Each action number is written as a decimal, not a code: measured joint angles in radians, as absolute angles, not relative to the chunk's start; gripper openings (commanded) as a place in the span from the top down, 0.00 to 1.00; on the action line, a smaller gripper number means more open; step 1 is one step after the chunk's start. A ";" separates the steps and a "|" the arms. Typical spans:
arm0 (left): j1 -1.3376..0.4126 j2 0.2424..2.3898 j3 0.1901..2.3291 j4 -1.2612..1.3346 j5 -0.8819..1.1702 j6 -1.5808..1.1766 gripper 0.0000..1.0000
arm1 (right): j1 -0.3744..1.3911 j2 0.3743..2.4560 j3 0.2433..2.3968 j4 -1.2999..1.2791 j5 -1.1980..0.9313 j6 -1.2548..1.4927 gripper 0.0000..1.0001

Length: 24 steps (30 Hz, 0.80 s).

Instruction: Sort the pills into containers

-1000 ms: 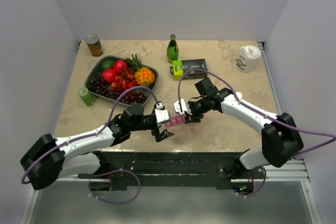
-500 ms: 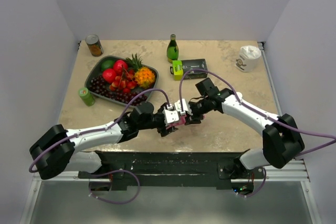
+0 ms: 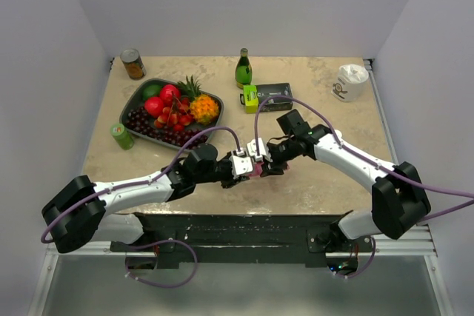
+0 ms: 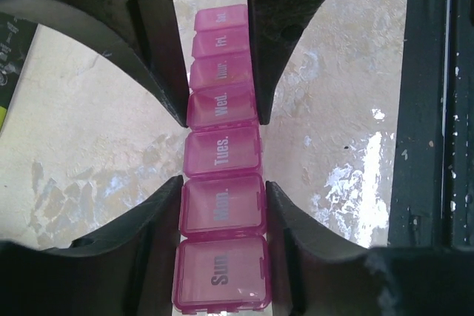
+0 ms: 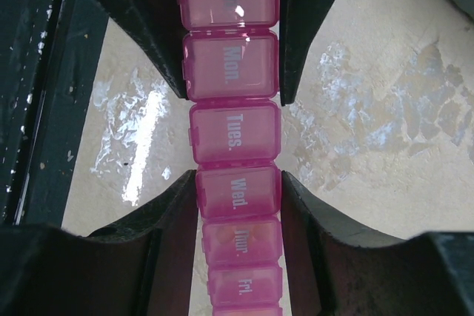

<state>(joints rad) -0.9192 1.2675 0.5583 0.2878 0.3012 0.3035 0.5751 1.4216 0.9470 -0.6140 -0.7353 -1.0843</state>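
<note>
Pill organiser (image 3: 256, 173) (top view): pink strip, only a sliver shows btwn the two grippers, over near-middle of table (image 3: 318, 83); can't tell if it rests on the top or is lifted.
L gripper (image 3: 246, 170) (top view): comes in from left onto the strip; jaw gap hidden from up here.
R gripper (image 3: 264, 168) (top view): comes in from right, almost touching L gripper at the strip.
Back of table (top view): dark fruit tray (image 3: 124, 118) back left, tin can (image 3: 133, 64) behind it, small green can (image 3: 121, 136) just beside its near-left corner. Green glass bottle (image 3: 244, 69) back ctr, black box (image 3: 272, 98) in front of it. White cup (image 3: 349, 81) back right. All well apart from the pill organiser.
Pill organiser (image 4: 222, 160) (L wrist): Sun. nearest, then Mon., Tues., Wed., Thur., Fri., Sat.; all lids down.
L gripper (image 4: 224, 190) (L wrist): fingers (image 4: 152, 227) press both sides of Mon. cell; narrow, clamped on the strip.
R gripper (image 4: 221, 109) (L wrist): further along, flanks Wed./Thur., touching the sides.
Black rail (image 4: 429, 109) (L wrist): down right edge, apart from the strip.
Pill organiser (image 5: 233, 138) (R wrist): Sun. at top; Tues. cell free btwn the two grips.
R gripper (image 5: 237, 190) (R wrist): fingers (image 5: 167, 234) pinch Wed. cell both sides; closed on the strip.
L gripper (image 5: 232, 86) (R wrist): hugs Mon. cell, no gap seen.
Thur. cell (R wrist): faint orange tint inside; contents unclear.
</note>
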 measured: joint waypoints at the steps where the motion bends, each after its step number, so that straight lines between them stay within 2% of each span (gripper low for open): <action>1: -0.919 1.267 0.558 0.287 0.302 0.307 0.82 | 0.574 1.422 0.947 -0.614 -0.737 -1.084 0.88; 4: -0.919 1.268 0.563 0.278 0.305 0.309 1.00 | 0.568 1.420 0.947 -0.618 -0.746 -1.081 0.88; 17: -0.926 1.267 0.567 0.252 0.320 0.395 1.00 | 0.555 1.425 0.948 -0.659 -0.789 -1.087 0.87; 24: -0.937 1.267 0.567 0.196 0.320 0.457 1.00 | 0.555 1.507 0.973 -0.700 -0.834 -1.102 0.85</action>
<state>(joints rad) -0.9375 1.2671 0.5667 0.1959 0.3202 0.4568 0.5549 1.5070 0.9733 -0.6998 -0.8337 -1.1015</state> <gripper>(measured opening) 0.489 0.455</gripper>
